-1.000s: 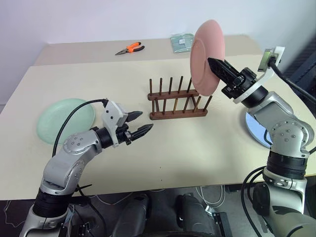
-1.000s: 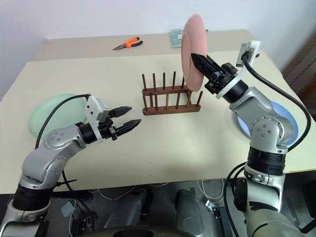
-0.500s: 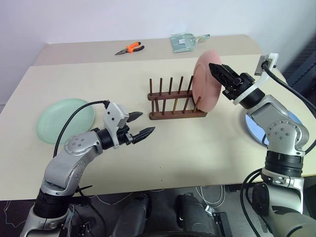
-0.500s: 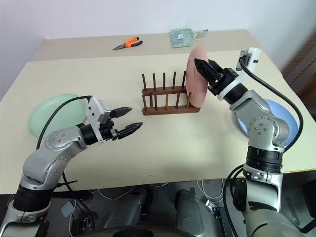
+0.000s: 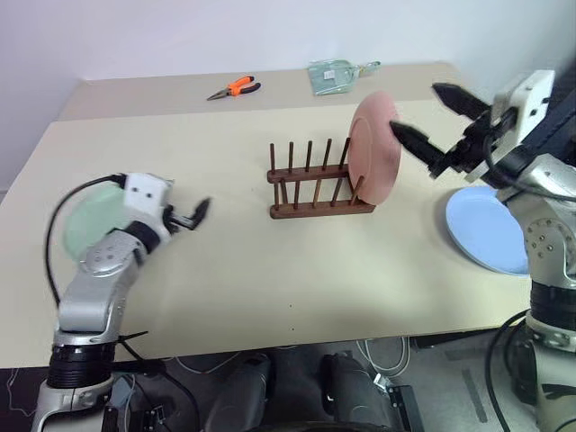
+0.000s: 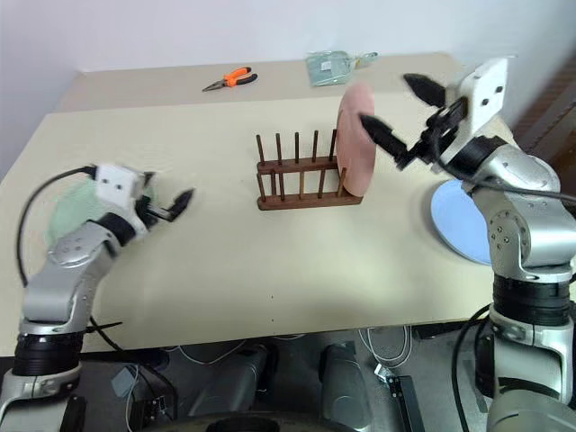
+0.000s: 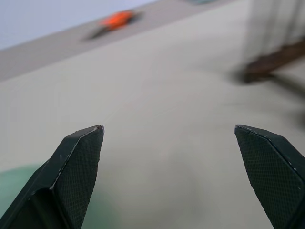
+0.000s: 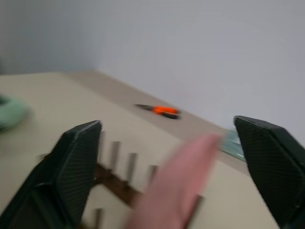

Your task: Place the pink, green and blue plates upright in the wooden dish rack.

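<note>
Plates sit at three spots around the small dark-brown wooden dish rack (image 5: pixel 321 180), which stands on the beige table (image 5: pixel 270 270). Well to the rack's left, the round mint-green plate (image 5: pixel 79 220) lies flat on the table, partly hidden by the left arm. The left gripper (image 5: pixel 191 214) hangs just beside that plate, on its rack-facing side; its two black fingers are spread wide with nothing between them. Behind the rack, toward the far edge, lie orange-handled pliers (image 5: pixel 234 88) and a translucent teal-green dustpan (image 5: pixel 335 74). The round pale-pink plate (image 5: pixel 373 148) stands upright at the rack's right end, its lower edge down among the last thin pegs. Just right of this plate, the right gripper (image 5: pixel 428 121) is raised above the table, its fingers parted widely, clear of the plate and holding nothing. Farther right of the rack, the round light-blue plate (image 5: pixel 486 227) lies flat near the table's edge.
</note>
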Robot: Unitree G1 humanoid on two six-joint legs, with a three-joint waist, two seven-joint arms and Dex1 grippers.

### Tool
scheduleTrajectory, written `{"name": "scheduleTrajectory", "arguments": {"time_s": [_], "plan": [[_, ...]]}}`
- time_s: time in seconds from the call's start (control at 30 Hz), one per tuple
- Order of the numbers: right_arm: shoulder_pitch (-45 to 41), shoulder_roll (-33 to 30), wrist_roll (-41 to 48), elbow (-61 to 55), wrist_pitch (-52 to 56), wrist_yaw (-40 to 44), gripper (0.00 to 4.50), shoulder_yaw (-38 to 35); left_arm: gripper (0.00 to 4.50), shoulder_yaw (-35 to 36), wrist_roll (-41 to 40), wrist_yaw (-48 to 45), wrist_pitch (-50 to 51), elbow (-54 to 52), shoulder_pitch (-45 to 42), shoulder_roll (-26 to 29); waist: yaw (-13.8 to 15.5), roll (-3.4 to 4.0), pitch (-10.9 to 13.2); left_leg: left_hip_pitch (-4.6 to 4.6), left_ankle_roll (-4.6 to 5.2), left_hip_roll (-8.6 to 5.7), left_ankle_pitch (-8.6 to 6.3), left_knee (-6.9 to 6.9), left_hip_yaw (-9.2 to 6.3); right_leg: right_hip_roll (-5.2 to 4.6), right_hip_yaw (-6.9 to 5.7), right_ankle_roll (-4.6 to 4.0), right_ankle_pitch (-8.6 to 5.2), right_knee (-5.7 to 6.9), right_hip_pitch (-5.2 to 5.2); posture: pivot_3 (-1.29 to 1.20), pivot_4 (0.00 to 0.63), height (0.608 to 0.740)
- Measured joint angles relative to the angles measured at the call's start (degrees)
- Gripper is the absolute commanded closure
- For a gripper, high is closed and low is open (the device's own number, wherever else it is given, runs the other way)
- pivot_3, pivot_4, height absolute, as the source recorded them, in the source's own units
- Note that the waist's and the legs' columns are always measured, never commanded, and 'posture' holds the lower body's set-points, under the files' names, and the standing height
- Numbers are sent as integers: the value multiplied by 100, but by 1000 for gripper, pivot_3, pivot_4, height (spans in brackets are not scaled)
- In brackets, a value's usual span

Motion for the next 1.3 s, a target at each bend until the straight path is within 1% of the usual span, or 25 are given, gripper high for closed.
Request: {"name": "scheduleTrajectory", "arguments": {"time_s": [0.07,0.13,0.17,0.27,0.37,0.53,0.63,0.73,0.87,0.9,0.97,1.07,1.17,1.3], "plan": [[78,-44,-241,-379,-32,223,29,520,0,481,122,485,142,117,74,0,-15,-2,0,0,-1,4,-1,-2,0,2,0,1,-1,-3,0,0,150,740],[149,95,-559,-598,-129,369,29,1177,0,1168,150,1034,388,273,106,-48,-13,-2,0,0,-1,5,-1,-2,0,3,-1,1,0,-3,-2,0,150,740],[178,154,-694,-612,-186,408,29,1412,0,1398,146,1205,483,295,114,-77,7,-2,0,-1,-1,3,-1,0,0,2,-1,2,0,-3,-1,0,150,740],[213,323,-1456,-526,-627,484,29,2179,0,2167,12,1702,945,296,176,-288,43,-9,-4,-1,-1,1,-2,5,0,3,-3,2,1,-8,4,0,150,740],[274,560,-1808,-320,-899,549,29,2552,0,2656,-231,1943,1425,225,295,-584,54,-17,-6,-1,-2,-2,-2,9,-1,5,-3,8,5,-11,8,0,150,740],[273,766,-2001,-166,-1127,663,29,2592,0,3005,-1100,1943,2502,-198,316,-1129,41,-24,-9,-1,-14,0,-10,19,-4,14,-3,10,9,-11,14,0,150,740],[275,817,-2060,-136,-1157,710,0,2588,782,3129,-1564,1942,2858,-366,263,-1410,32,-25,-9,0,-17,5,-11,19,-4,18,-3,7,11,-9,12,0,150,740],[314,862,-2124,-142,-1157,711,0,2583,2203,3265,-1837,2130,2974,-358,71,-1605,34,-26,-10,0,-19,8,-10,20,-4,20,-3,3,13,-9,12,0,150,740],[383,860,-2166,-150,-1086,716,0,2570,4250,3478,-1911,2435,2922,-121,-187,-1617,34,-26,-10,0,-21,8,-11,21,-3,22,-3,2,14,-9,12,0,150,740],[383,851,-2166,-154,-1040,724,0,2558,4444,3453,-1932,2413,2819,-90,-238,-1607,36,-26,-10,0,-22,8,-12,22,-3,22,-2,2,14,-9,12,0,150,740],[382,813,-2169,-156,-933,759,0,2539,4444,3210,-1896,2262,2560,-55,-328,-1432,39,-27,-10,0,-23,8,-12,23,-2,22,-2,0,15,-10,13,0,150,740],[378,810,-2292,-156,-935,684,0,2507,4444,2859,-1811,2104,2210,-54,-479,-1351,52,-29,-9,-2,-23,8,-12,25,-2,22,-2,-3,17,-11,13,0,150,740],[239,1005,-2642,-94,-1287,368,0,2502,4444,2273,-1762,1937,1935,-149,-1163,-1274,66,-39,-4,-7,-26,8,-11,36,-4,26,-4,-2,23,-10,14,0,150,740],[-146,1228,-3256,214,-1965,18,0,2548,4444,949,-1717,1696,1893,-755,-2194,-1109,29,-43,-3,-9,-37,6,-3,36,3,40,-1,16,42,-43,24,0,150,740]]}}
